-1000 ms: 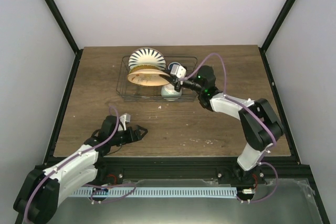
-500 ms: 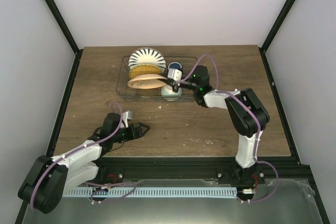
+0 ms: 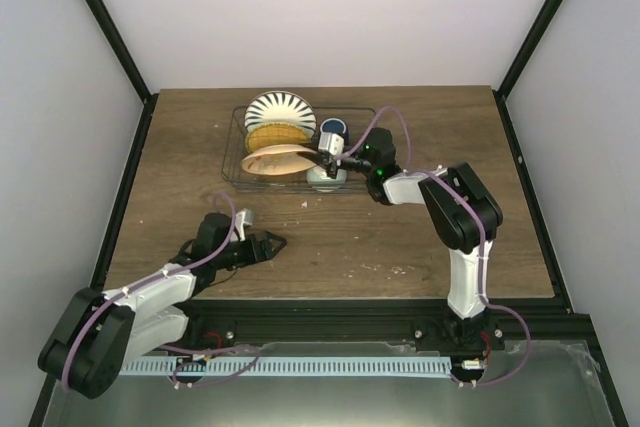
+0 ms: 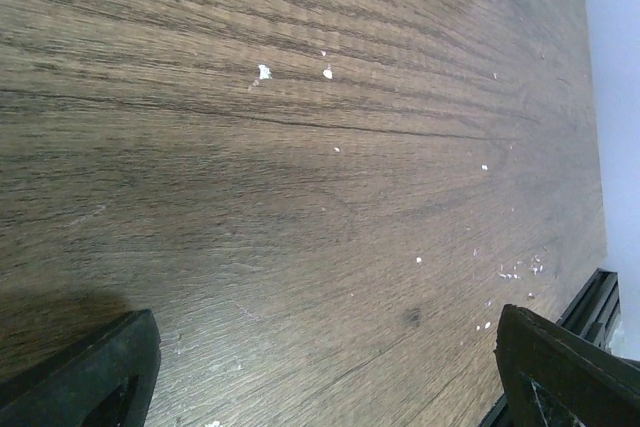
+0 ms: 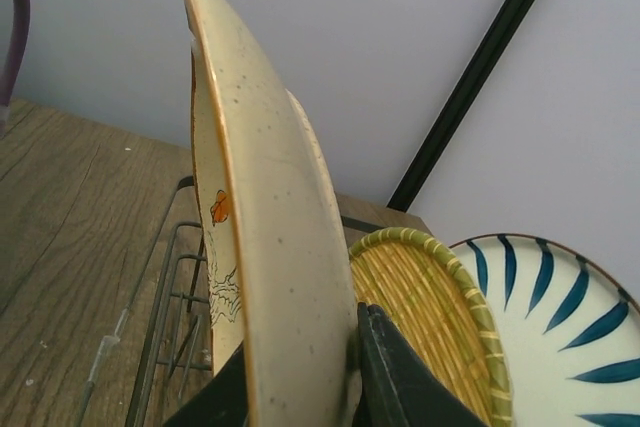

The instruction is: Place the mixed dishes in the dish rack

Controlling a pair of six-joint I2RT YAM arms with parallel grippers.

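Dish rack [image 3: 232, 152]: dark wire basket at upper centre of the top view, on the far half of the table [image 3: 420, 237].
White plate with dark blue radial stripes [image 3: 280, 107]: on edge at the rear of the rack, face toward the camera.
Yellow-orange plate [image 3: 278, 135]: on edge just in front of the striped plate, overlapping its lower part.
Cream patterned plate [image 3: 275, 159]: tilted over the front of the rack, in front of the yellow-orange plate. Whether it touches the wires cannot be told.
Right gripper [image 3: 322, 152]: clamped on the cream plate's right rim; in the wrist view the rim sits edge-on between its dark fingers [image 5: 400, 377].
Dark blue mug [image 3: 332, 130]: in the rack's right part, behind the right gripper.
Small pale mint-green bowl [image 3: 325, 177]: at the rack's near right, partly hidden under the right gripper.
Left gripper [image 3: 272, 244]: lower left of the top view, jaws spread wide over bare wood, holding nothing, well apart from the rack.
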